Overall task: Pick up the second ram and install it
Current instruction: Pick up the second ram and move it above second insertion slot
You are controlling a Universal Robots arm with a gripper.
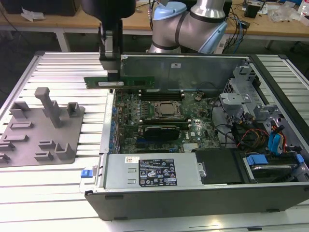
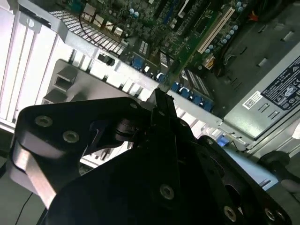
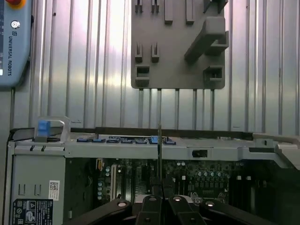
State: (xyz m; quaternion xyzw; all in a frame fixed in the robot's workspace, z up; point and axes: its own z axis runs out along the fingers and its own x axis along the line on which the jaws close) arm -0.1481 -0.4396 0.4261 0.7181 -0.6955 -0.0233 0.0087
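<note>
Ram, gripped, over case.
Exterior view: gripper [image 1: 112, 76] clamped on ram [image 1: 136, 82], green face showing, at case's [image 1: 203, 204] 11 o'clock corner; first wrist view gives it edge-on [image 3: 159, 150], seemingly above the board [image 3: 211, 176].

We find the end effector [image 1: 112, 75] over the far corner of the open computer case [image 1: 183, 65], at the exterior view's left, with the second ram [image 1: 135, 81] clamped in it and reaching out to both sides. Below it, toward the exterior view's right, the motherboard [image 1: 130, 104] lies in the case with the processor [image 1: 166, 110] on it. On the end effector's other side, outside the case, the fixture tray [image 1: 29, 140] rests on the surface [image 1: 63, 67]. The power supply [image 1: 145, 171] sits along the near wall, well apart from the end effector.
</note>
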